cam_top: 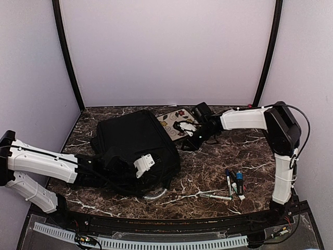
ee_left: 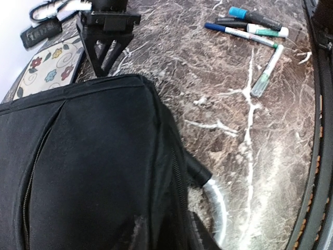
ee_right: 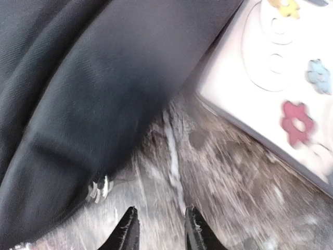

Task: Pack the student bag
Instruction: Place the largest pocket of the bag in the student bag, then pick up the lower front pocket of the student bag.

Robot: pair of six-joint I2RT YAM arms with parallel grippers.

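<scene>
Left of parted right jaws: student bag (ee_right: 78,94), apart.

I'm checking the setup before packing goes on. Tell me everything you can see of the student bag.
The student bag is a large black backpack of soft woven fabric. It lies flat on the marble table, left of centre. Zip lines run along its panels, and the one in the left wrist view looks shut. A grey-white curved handle sticks out at its near edge. The left arm reaches over it, and a flowered book lies at its far right corner.
</scene>
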